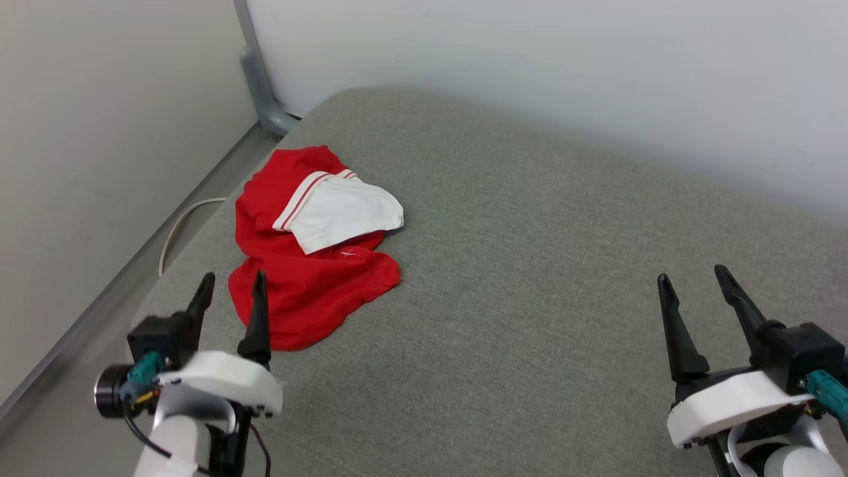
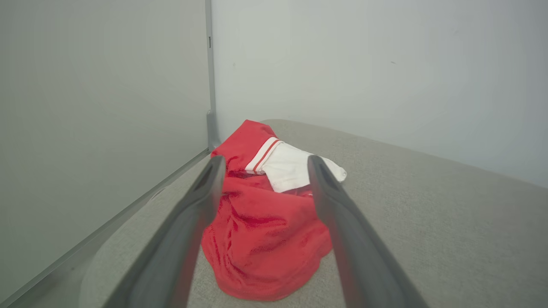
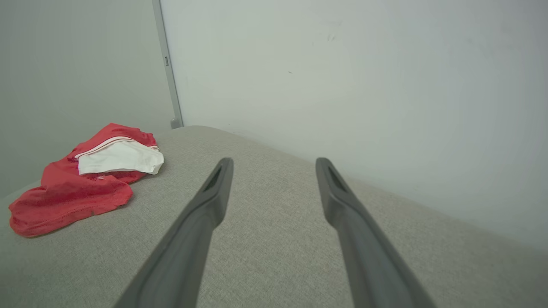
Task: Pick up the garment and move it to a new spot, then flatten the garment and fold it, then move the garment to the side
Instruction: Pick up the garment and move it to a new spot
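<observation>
Gray cushion (image 1: 530,298) holds the crumpled shirt (image 1: 311,291). Left gripper (image 1: 230,291) and right gripper (image 1: 695,281) are wide open, holding nothing. Next, I think: grab the shirt.

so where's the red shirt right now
Head view: the garment lies crumpled at the left of the grey cushion, just ahead of the left end effector.

1. One garment (image 1: 311,291), far left.
2. Two grippers: left gripper (image 1: 233,278) near left, right gripper (image 1: 690,271) near right.
3. One grey padded surface (image 1: 530,265), possibly a cushion.
4. One white cable (image 1: 176,224), left.
5. One grey post (image 1: 258,79), far left.
</observation>
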`<state>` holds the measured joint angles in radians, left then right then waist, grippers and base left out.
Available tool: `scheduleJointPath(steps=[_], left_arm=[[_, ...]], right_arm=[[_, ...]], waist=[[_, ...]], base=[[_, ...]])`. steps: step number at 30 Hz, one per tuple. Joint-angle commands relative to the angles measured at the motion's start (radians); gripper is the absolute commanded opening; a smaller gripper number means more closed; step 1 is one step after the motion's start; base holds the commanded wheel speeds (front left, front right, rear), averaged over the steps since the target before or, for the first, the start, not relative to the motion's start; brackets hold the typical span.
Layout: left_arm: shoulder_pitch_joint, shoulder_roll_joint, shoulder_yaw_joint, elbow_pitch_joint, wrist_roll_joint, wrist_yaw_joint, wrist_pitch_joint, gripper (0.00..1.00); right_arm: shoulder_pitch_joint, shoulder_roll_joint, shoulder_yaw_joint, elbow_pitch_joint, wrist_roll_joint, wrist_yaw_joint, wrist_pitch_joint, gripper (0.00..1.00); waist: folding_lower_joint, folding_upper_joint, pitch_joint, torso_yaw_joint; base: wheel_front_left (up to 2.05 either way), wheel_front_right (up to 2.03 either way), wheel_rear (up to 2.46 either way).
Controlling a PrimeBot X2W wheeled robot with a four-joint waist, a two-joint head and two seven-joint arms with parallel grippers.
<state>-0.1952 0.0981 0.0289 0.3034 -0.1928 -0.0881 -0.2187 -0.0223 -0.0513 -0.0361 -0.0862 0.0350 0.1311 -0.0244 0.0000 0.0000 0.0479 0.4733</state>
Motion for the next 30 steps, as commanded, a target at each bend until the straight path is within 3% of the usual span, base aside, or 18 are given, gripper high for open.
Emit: scheduleJointPath(steps=[1,9,17,20,21,30], left_arm=[[-0.050,0.012,0.002,0.010,-0.010,-0.006,0.016,1.00],[-0.314,0.076,0.024,0.135,-0.126,-0.032,0.168,1.00],[-0.540,0.214,-0.037,0.296,-0.257,-0.042,0.420,1.00],[-0.576,0.255,-0.066,0.331,-0.289,-0.043,0.490,1.00],[-0.605,0.296,-0.106,0.359,-0.313,-0.043,0.557,1.00],[-0.653,0.372,-0.193,0.463,-0.434,-0.042,0.749,1.00]], right_arm=[[-0.024,0.001,0.002,-0.010,-0.002,-0.001,0.007,1.00],[-0.101,0.001,0.016,-0.058,-0.048,-0.001,0.043,1.00],[-0.165,-0.001,0.026,-0.081,-0.058,-0.001,0.054,1.00],[-0.181,-0.001,0.031,-0.079,-0.049,-0.001,0.056,1.00],[-0.196,-0.001,0.040,-0.081,-0.044,-0.001,0.057,1.00],[-0.232,-0.015,0.045,-0.080,-0.044,-0.001,0.065,1.00]], waist=[[0.0000,0.0000,0.038,-0.016],[0.0000,0.0000,0.195,-0.084],[0.0000,0.0000,0.337,-0.151],[0.0000,0.0000,0.366,-0.166],[0.0000,0.0000,0.397,-0.183],[0.0000,0.0000,0.483,-0.221]], base=[[0.00,0.00,0.00],[0.00,0.00,0.00],[0.00,0.00,0.00],[0.00,0.00,0.00],[0.00,0.00,0.00],[0.00,0.00,0.00]])
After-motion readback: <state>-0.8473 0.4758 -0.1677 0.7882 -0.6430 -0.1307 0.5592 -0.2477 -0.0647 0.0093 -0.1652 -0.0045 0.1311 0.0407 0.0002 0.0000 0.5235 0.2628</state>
